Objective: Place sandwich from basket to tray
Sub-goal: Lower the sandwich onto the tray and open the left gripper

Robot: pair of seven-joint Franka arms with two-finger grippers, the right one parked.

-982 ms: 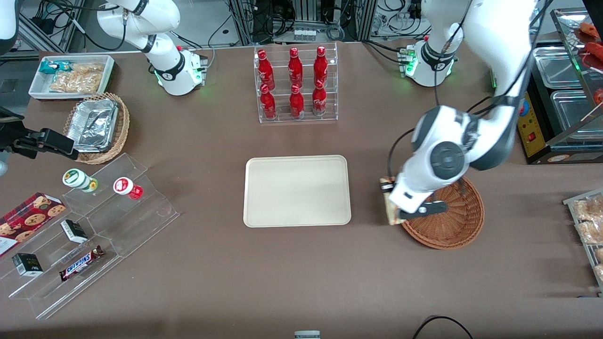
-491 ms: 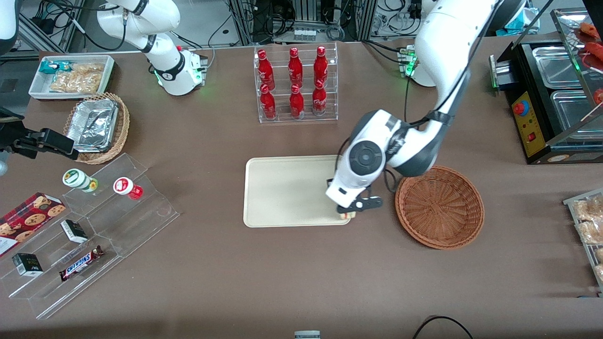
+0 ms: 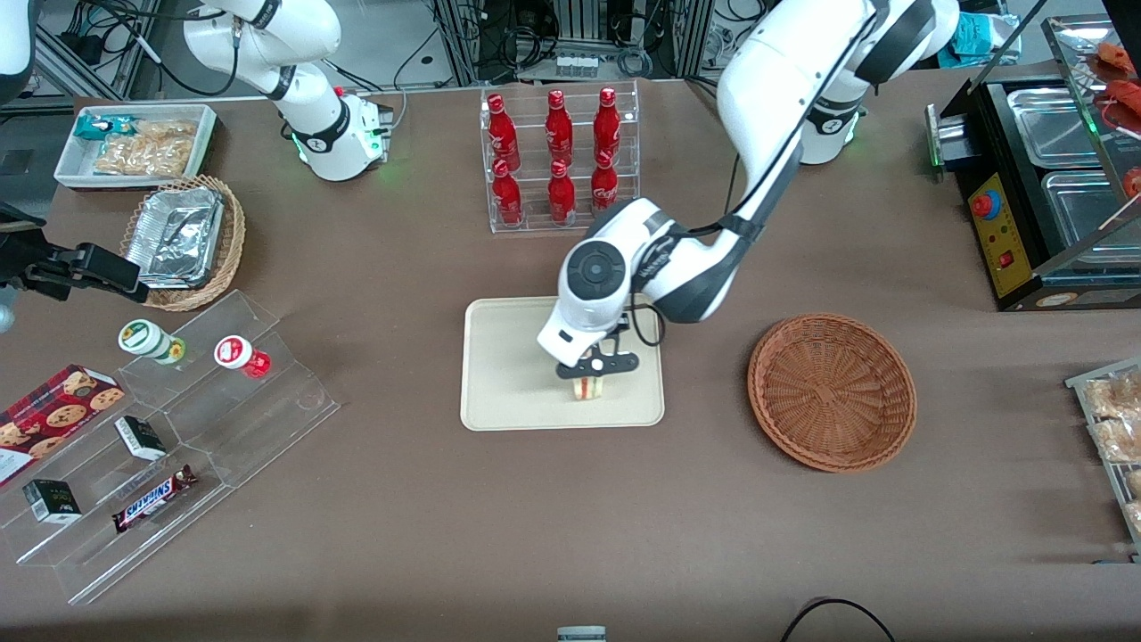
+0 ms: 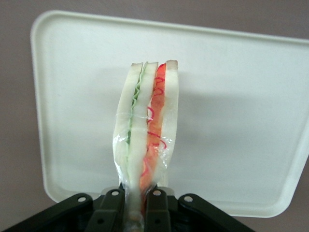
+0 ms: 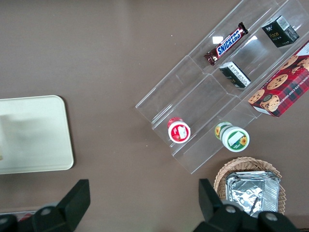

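The sandwich is a clear-wrapped wedge of white bread with green and red layers, also plain in the left wrist view. My left gripper is shut on its narrow end and holds it over the cream-beige tray, at the part of the tray nearer the front camera. In the left wrist view the tray fills the space under the sandwich. I cannot tell whether the sandwich touches the tray. The reddish-brown wicker basket sits beside the tray toward the working arm's end and holds nothing.
A clear rack of red bottles stands farther from the front camera than the tray. A tiered acrylic stand with snacks, a tan basket of foil trays and a white snack bin lie toward the parked arm's end.
My left gripper has carried the sandwich from the basket's edge sideways over the table and onto the area above the tray. The basket now holds nothing.
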